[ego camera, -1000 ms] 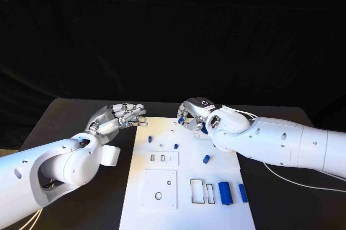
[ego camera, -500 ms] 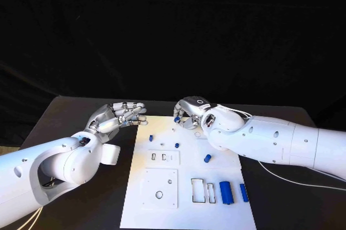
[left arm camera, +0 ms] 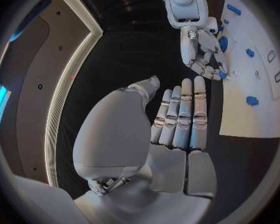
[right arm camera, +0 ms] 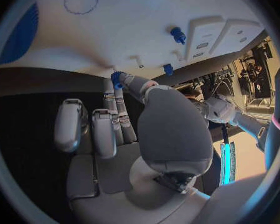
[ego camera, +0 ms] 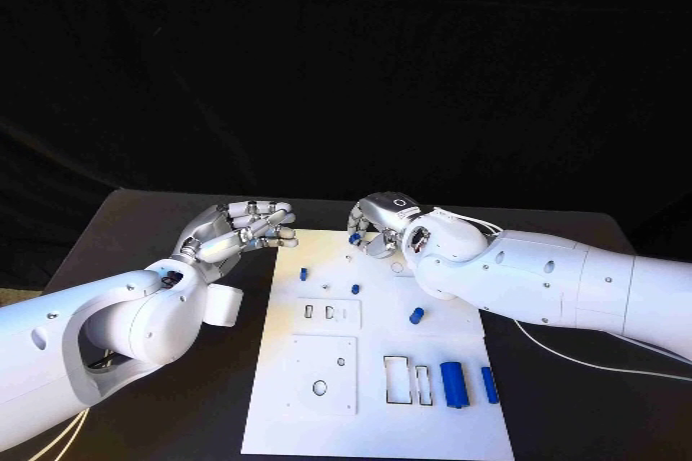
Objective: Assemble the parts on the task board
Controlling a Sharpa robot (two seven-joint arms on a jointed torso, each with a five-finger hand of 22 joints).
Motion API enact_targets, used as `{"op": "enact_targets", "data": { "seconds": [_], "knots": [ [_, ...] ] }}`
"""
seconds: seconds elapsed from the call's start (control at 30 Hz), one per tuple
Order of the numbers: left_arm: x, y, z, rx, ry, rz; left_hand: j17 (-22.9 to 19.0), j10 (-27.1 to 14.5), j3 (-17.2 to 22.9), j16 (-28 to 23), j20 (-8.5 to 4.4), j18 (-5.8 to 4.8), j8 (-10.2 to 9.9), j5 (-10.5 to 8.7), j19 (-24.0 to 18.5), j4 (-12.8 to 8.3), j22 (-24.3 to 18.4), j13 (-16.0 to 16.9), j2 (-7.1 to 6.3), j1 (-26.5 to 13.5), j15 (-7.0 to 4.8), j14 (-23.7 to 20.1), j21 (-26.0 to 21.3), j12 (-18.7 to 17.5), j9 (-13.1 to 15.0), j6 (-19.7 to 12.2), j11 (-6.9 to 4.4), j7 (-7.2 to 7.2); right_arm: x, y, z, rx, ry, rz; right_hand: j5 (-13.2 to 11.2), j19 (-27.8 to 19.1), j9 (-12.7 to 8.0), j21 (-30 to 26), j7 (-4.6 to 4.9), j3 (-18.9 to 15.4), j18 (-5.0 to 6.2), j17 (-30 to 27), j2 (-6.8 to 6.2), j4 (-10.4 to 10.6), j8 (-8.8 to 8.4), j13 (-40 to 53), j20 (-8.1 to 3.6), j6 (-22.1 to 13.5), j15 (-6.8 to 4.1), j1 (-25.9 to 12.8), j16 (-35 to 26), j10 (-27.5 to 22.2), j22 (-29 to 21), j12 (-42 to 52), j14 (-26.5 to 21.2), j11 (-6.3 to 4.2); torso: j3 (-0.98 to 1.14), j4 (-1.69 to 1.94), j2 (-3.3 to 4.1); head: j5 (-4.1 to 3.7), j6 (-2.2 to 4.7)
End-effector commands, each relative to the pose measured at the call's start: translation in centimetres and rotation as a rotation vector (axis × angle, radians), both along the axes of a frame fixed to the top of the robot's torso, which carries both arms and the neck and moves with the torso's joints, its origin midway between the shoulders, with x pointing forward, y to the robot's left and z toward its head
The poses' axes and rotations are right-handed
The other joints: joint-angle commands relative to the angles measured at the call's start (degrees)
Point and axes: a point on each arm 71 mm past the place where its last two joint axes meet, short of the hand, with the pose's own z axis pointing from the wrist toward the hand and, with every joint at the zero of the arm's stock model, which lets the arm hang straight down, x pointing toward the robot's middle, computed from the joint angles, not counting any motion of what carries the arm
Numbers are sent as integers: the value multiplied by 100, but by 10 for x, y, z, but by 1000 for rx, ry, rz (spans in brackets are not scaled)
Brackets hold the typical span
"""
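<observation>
Head view: the white board (ego camera: 378,381) lies in the middle of the black desk (ego camera: 130,231). The right hand (ego camera: 378,224) hovers over the board's far edge, pinching a small blue peg (ego camera: 356,239) at its fingertips. The left hand (ego camera: 238,231) hangs beside the board's far left corner, fingers drawn together on nothing. On the board lie a peg (ego camera: 303,274) near the far left, another peg (ego camera: 355,290) further in, a blue block (ego camera: 417,315) at mid-right, and a blue cylinder (ego camera: 453,384) with a thin blue bar (ego camera: 489,385) beside two empty rectangular slots (ego camera: 405,379) near the front.

Left wrist view: the left hand (left arm camera: 177,119) holds nothing, fingers straight and side by side; the right hand (left arm camera: 202,52) works at the board (left arm camera: 252,114) edge.

Right wrist view: the blue peg (right arm camera: 117,78) sits between the fingertips (right arm camera: 130,82), just off the board (right arm camera: 127,25).

The pegs look light, rigid and smooth, so likely slippery; a fingertip pinch around the upper shaft seems best.
</observation>
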Motion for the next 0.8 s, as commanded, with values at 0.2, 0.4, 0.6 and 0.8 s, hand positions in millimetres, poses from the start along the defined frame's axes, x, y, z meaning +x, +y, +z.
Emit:
{"op": "enact_targets", "data": {
  "seconds": [0.2,0.4,0.6,0.8],
  "knots": [
    [-1,-2,3,-12,-9,-21,5,-4,9,26,-7,-3,-29,-3,-28,-38,5,4,-9,-47,13,-37,20,-23,-5,-18,38,22,1,0,-5,-38,32,3,15,-17,77,3,6,43,-41,69,-12,-1,12,4,-20,-32,-6,-41,27,62,-14,8,346,-73,-2,-1,9,14,-15],
    [0,-2,3,-12,-9,-21,5,-4,9,26,-7,-3,-29,-3,-28,-38,5,4,-9,-47,13,-37,20,-23,-5,-18,38,22,1,1,-5,-31,25,5,18,-63,91,-37,58,62,-30,43,-76,26,-43,-22,6,-157,33,-115,23,-59,-64,-12,337,-29,-4,0,15,16,-12],
    [0,-2,3,-12,-9,-22,5,-4,9,26,-7,-3,-29,-3,-28,-38,5,4,-9,-47,13,-37,20,-23,-5,-18,38,22,3,2,-4,-14,16,6,14,-424,-14,-439,245,93,93,-374,-380,107,-521,-334,202,-900,238,-270,-157,-984,-591,-1,213,207,-8,1,18,18,-11],
    [0,-2,3,-10,-9,-19,16,-5,10,28,-6,-4,-32,-4,-38,-47,12,6,-8,-50,14,-44,33,-32,-6,-21,40,25,3,1,-4,-12,19,7,10,-553,-48,-654,224,-192,147,-500,-408,106,-672,-462,221,-1104,244,-216,-209,-1202,-835,13,185,219,-10,-3,20,18,-17]
  ]
}}
